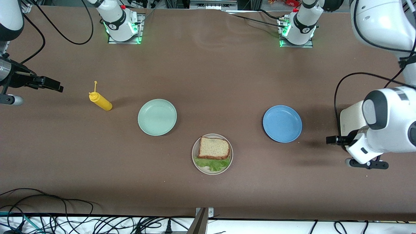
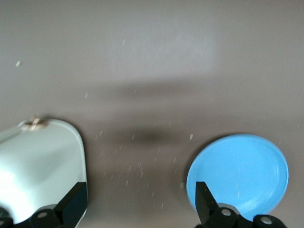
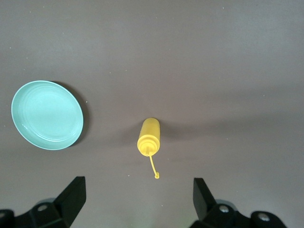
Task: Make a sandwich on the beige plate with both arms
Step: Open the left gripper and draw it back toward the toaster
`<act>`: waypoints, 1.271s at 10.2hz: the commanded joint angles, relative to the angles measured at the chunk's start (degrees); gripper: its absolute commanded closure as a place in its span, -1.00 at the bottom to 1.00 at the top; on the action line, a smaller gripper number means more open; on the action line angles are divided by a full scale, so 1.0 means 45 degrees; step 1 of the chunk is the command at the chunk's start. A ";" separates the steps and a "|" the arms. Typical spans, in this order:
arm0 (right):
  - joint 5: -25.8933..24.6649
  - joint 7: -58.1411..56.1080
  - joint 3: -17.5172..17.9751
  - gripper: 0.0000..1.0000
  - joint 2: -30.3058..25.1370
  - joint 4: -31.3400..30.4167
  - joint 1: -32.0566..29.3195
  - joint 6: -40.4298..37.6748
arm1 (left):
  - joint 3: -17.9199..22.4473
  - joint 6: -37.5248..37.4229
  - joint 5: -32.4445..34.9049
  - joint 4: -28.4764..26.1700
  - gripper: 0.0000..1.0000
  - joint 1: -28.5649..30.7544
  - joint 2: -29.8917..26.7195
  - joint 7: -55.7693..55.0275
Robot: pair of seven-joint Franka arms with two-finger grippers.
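Both arms high, fingers (image 3: 71, 197) apart.

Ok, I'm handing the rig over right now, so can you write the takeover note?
Left end effector: open, empty, moving over the table by the blue plate.
Right end effector: open, empty, waiting by the yellow bottle.
Sandwich: on the beige plate, bread on top, lettuce showing at the edge nearer the camera.
Pale green plate: bare.
Done: sandwich looks assembled.
Left: apparently nothing.

Green plate (image 1: 157, 117), blue plate (image 1: 282, 123) (yellow bottle (image 1: 101, 101))
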 commanded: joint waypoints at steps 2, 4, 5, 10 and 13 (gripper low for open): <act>-0.0177 0.0209 0.0230 -1.00 -0.0228 -0.0367 -0.0106 0.0288 | 0.0206 -0.2535 0.1296 0.0663 -1.00 -0.0207 -0.0546 -0.2255; -0.0216 0.0189 0.0230 -1.00 -0.0228 -0.0308 0.0011 0.0289 | -0.0280 -0.2717 0.1866 0.0451 -1.00 -0.0091 -0.0991 -0.2613; -0.0236 0.0131 0.0230 -1.00 -0.0228 -0.0269 0.0012 0.0172 | -0.0998 -0.2717 0.2467 0.0082 -1.00 0.0007 -0.1343 -0.2613; -0.0940 0.0130 0.0231 -1.00 -0.0170 -0.0074 0.0344 0.0053 | -0.5029 -0.2639 0.4291 -0.2456 -1.00 0.2565 -0.3862 -0.3142; -0.0822 0.1335 0.0230 -1.00 0.0104 0.0259 0.0383 -0.0063 | -0.5029 -0.2151 0.3374 -0.4780 -1.00 0.2761 -0.5971 -0.1424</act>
